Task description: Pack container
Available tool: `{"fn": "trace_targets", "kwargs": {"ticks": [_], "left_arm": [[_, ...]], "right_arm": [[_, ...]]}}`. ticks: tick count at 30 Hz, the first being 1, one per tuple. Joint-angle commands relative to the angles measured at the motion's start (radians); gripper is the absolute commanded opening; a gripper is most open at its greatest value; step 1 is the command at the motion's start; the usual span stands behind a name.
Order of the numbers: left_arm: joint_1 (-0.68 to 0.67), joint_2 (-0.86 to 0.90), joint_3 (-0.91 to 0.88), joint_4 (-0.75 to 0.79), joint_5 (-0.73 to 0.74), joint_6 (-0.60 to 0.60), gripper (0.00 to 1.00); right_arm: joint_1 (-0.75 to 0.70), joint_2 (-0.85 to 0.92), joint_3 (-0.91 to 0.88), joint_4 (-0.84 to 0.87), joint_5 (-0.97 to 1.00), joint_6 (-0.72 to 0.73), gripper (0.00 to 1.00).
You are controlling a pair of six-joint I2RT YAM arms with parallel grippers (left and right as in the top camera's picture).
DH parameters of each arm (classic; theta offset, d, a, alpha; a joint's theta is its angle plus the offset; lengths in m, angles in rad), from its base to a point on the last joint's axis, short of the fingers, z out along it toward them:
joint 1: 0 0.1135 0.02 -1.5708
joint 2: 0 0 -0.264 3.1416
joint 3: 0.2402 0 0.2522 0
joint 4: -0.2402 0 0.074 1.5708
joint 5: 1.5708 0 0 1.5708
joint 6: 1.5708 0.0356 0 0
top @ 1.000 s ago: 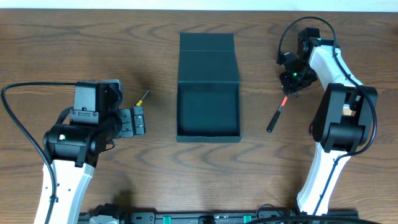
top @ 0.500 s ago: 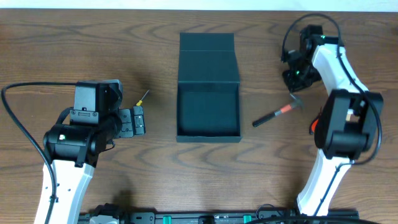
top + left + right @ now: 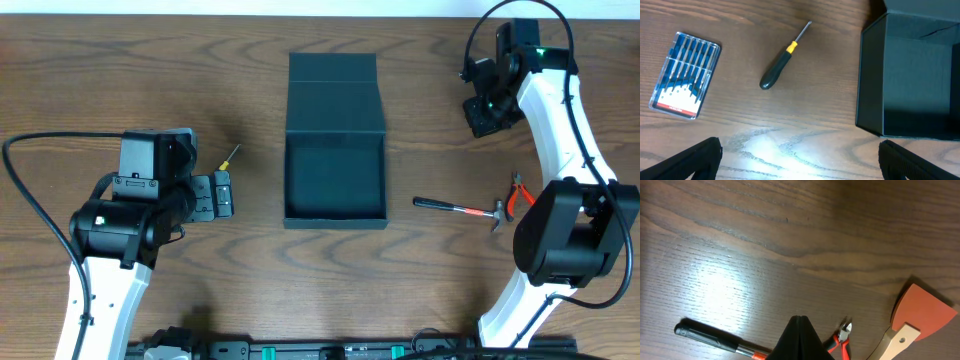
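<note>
Left gripper (image 3: 223, 194): spread wide, holding nothing; in the left wrist view its dark fingers (image 3: 692, 159) sit at the two lower corners with bare counter between them. Just ahead of it lies a small screwdriver with a black handle, yellow collar and thin metal shaft (image 3: 782, 61), flat on the brown wood-grain counter (image 3: 805, 145) with its tip pointing away from the gripper. Further to the left gripper's left lies a clear flat plastic case of small precision screwdrivers (image 3: 685, 75), well apart from the single screwdriver. To the right of the screwdriver stands the dark teal-black rectangular matte container (image 3: 335, 178), at the centre of the counter between the two arms, with its hinged flap lid folded back toward the far edge and its dark interior open to view. Right gripper (image 3: 799, 330): closed to a single dark point with nothing seen between the fingers, raised above the counter near the far right corner. Below it lies a hammer with a black grip and a red section near the head (image 3: 457, 207), flat, near the container's right wall but not touching it. Small red-handled pliers (image 3: 517, 192) lie just beside the hammer's head. The right wrist view also shows an orange-red wedge-shaped scraper on a pale wooden handle (image 3: 921, 314) near the pliers.
</note>
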Motion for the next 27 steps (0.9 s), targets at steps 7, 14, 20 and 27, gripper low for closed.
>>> {"fn": "trace_targets", "kwargs": {"ticks": [7,14,20,27], "left_arm": [[-0.003,-0.002,0.021,-0.004,0.005,0.01,0.98],[-0.003,-0.002,0.021,-0.004,0.005,0.01,0.98],[-0.003,-0.002,0.02,-0.004,0.005,0.01,0.98],[-0.003,-0.002,0.02,-0.004,0.006,0.01,0.99]], "right_arm": [[0.011,-0.015,0.011,-0.112,0.01,0.068,0.5],[0.01,-0.073,0.011,-0.168,-0.039,0.127,0.99],[-0.035,-0.167,0.012,-0.245,0.037,0.504,0.99],[-0.1,-0.223,0.002,-0.303,0.055,0.633,0.99]]}}
